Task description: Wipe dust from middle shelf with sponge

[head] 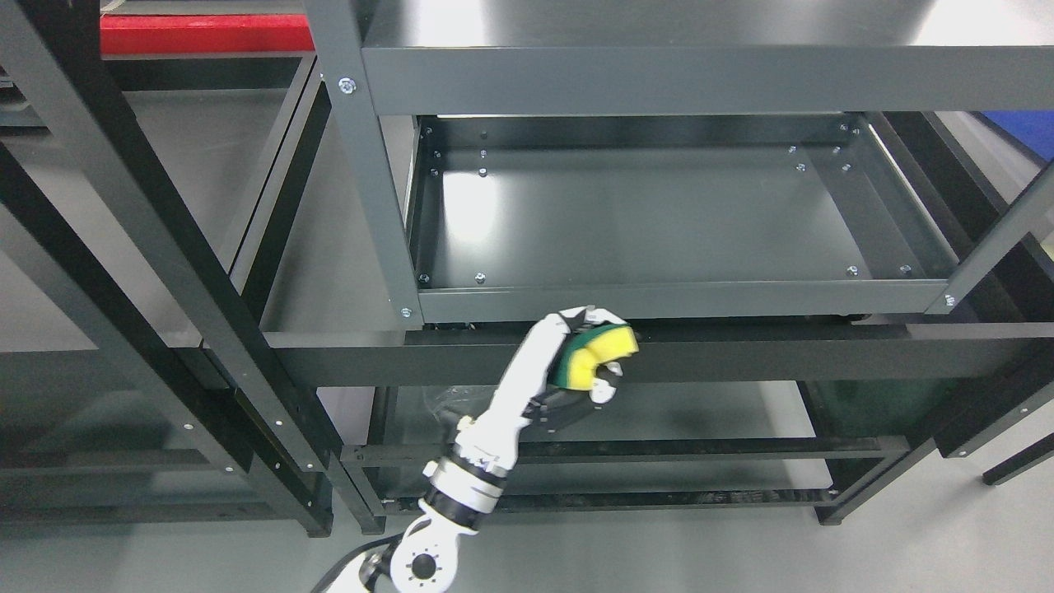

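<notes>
As its arm rises from the bottom edge left of the middle, the robot's left hand (pixel 576 362) has its white fingers (pixel 605 317) curled tight around a sponge (pixel 594 356), yellow with a green scouring face, squeezing it into a bend. Hand and sponge hang in front of a dark crossbar (pixel 823 354) that runs across the rack just below the front lip of the middle shelf (pixel 659 222); the sponge does not appear to touch the shelf yet. The right hand is not in view.

Beyond the hand, the middle shelf is a shallow grey metal tray, its floor bare and glossy, with a bright patch of reflected light toward its left end and small bolts at its corners. Whether any dust lies on it cannot be told from this view. Above and behind it the top shelf (pixel 700 78) overhangs, leaving a low opening between the two. A lower shelf (pixel 700 412) shows beneath the crossbar, and a second rack (pixel 123 206) stands to the left with a red panel (pixel 206 35) at the far top.

The step in hand looks like the approach: sponge gripped, wiping not yet begun. The next move would call for lifting the sponge over the front lip, reaching in beneath the top shelf, and pressing it flat to the tray floor before sweeping across.
</notes>
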